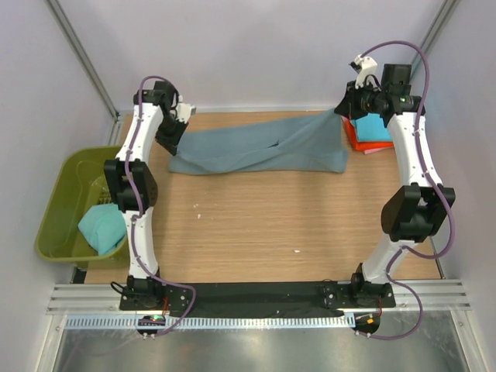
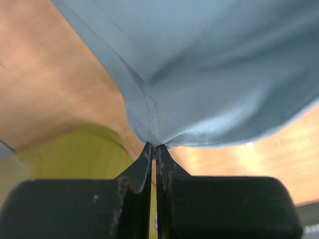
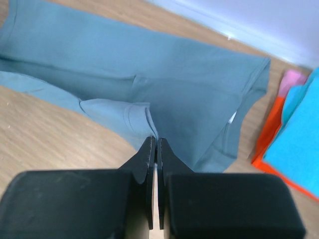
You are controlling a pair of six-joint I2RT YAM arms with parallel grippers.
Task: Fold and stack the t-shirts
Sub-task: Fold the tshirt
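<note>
Two hands hold one large slate blue-grey soft cloth t-shirt (image 1: 263, 151), which lies stretched across the far part of the wooden bench (image 1: 256, 232). The left hand (image 2: 154, 145) is clamped on a hemmed corner at the shirt's left end. The right hand (image 3: 153, 139) is clamped on a fold at its right end. A folded turquoise t-shirt (image 1: 373, 126) tops an orange t-shirt (image 1: 364, 144) just beside that end. Another crumpled turquoise t-shirt (image 1: 101, 229) lies in the olive-green plastic tub (image 1: 62, 201).

The large t-shirt (image 1: 263, 151) is plain slate blue-grey, without print. The stacked turquoise t-shirt (image 1: 372, 126), orange t-shirt (image 1: 358, 140) and pink t-shirt (image 3: 293, 79) are plain too. The tub (image 1: 58, 209) is olive-green, the crumpled t-shirt (image 1: 102, 229) turquoise. The counter (image 1: 256, 225) is pale wood-grain. The left tool (image 2: 154, 147) and right tool (image 3: 154, 142) are black.
</note>
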